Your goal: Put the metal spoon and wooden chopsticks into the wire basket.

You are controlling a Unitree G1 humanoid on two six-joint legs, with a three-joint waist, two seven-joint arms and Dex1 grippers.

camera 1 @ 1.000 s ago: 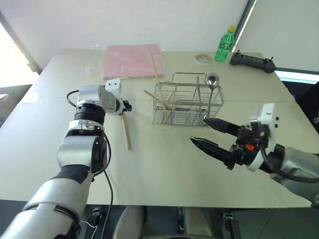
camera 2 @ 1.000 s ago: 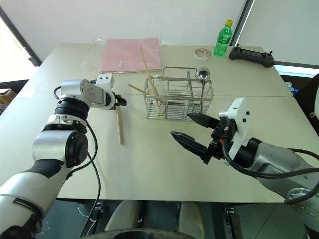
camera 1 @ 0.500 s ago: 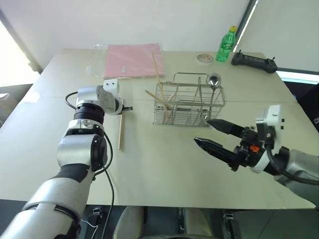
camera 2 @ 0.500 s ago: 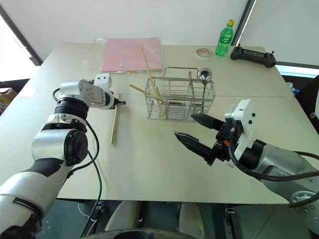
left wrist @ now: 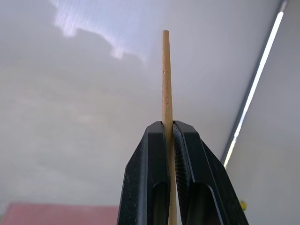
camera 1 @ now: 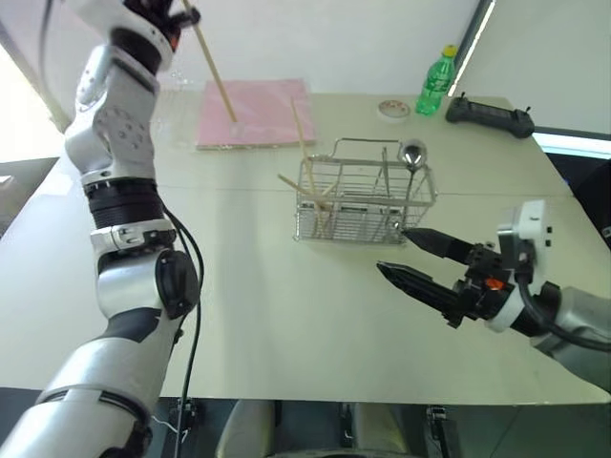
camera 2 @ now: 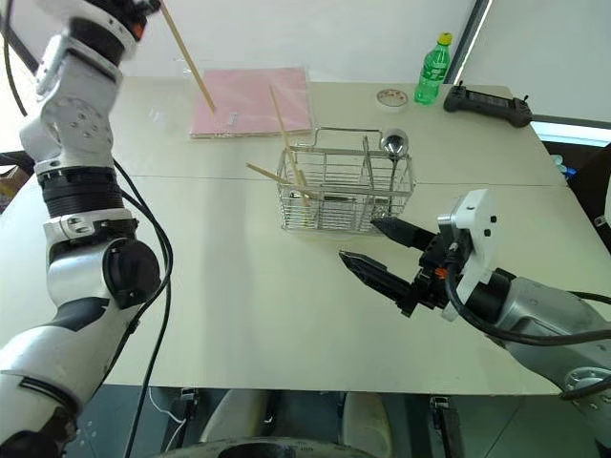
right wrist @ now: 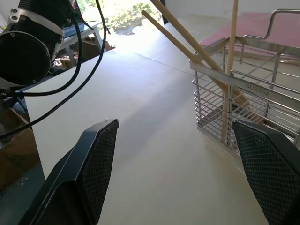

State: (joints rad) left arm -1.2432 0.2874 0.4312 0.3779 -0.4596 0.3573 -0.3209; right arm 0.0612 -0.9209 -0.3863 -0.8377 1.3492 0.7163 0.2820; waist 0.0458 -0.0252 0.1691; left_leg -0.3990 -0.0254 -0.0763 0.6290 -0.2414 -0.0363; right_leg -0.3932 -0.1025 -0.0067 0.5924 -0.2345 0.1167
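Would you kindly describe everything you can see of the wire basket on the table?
The wire basket is a shiny silver rectangle of thin wire grid, split into compartments, with a wire loop handle arching over its top. It stands upright on the pale table, just in front of the pink folder. Wooden chopsticks lean out of its left end, and a metal spoon stands bowl-up at its right end. The open right gripper hovers nearby without touching it.

The left hand (camera 1: 181, 11) holding a chopstick (camera 1: 214, 72) is cut off above
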